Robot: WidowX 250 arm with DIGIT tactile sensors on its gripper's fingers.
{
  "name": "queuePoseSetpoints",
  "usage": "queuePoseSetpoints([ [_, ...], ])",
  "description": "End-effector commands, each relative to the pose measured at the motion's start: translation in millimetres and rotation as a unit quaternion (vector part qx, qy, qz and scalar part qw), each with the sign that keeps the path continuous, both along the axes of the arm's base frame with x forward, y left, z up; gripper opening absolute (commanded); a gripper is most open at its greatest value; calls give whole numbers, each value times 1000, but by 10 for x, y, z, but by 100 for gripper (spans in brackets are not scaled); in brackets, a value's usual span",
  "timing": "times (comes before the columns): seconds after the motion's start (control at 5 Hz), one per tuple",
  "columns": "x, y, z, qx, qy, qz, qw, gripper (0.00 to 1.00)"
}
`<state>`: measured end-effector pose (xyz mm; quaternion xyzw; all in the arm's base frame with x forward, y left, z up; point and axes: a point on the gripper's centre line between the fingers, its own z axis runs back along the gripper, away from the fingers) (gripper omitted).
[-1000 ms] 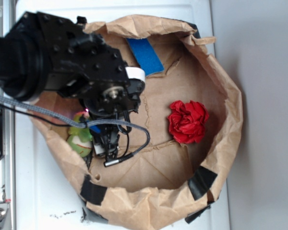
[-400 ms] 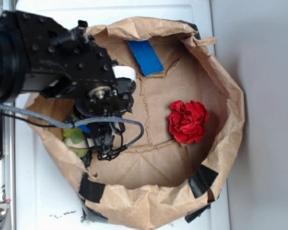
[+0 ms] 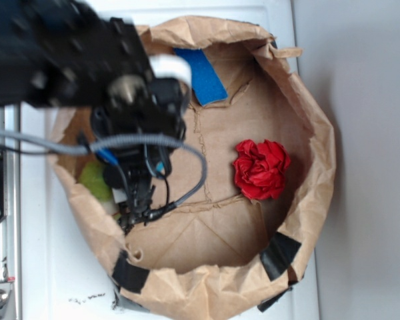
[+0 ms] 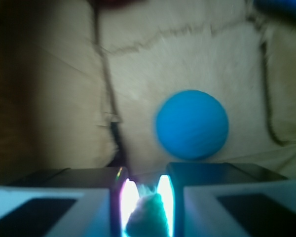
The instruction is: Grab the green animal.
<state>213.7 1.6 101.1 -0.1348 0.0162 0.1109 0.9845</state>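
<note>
The green animal [image 3: 94,181] lies low at the left inside the paper bag, mostly covered by my black arm. In the wrist view a fuzzy green bit of the green animal [image 4: 147,217] is pinched between the two fingers of my gripper [image 4: 142,185], whose jaws stand close together on it. From outside, the gripper [image 3: 132,200] points down just right of the green patch. A teal-blue ball [image 4: 192,124] rests on the bag floor just ahead of the fingers.
The brown paper bag [image 3: 320,153] has raised crumpled walls all round. A red cloth flower [image 3: 261,169] lies right of centre. A blue strip [image 3: 201,75] is on the far wall and black tape [image 3: 280,253] at the near rim. A grey cable [image 3: 193,170] loops beside the gripper.
The arm has shifted up the picture and looks larger and blurred. The green animal has slid left and up with it and is more hidden.
</note>
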Motion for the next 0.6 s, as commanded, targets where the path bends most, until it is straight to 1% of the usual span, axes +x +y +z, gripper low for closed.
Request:
queuePoseSetpoints([
  [0.0,143,189,722,-29,-69,25,997,0],
  [0.2,188,180,863,-12,-95,41,995,0],
  [0.4,211,183,867,6,-121,53,991,0],
])
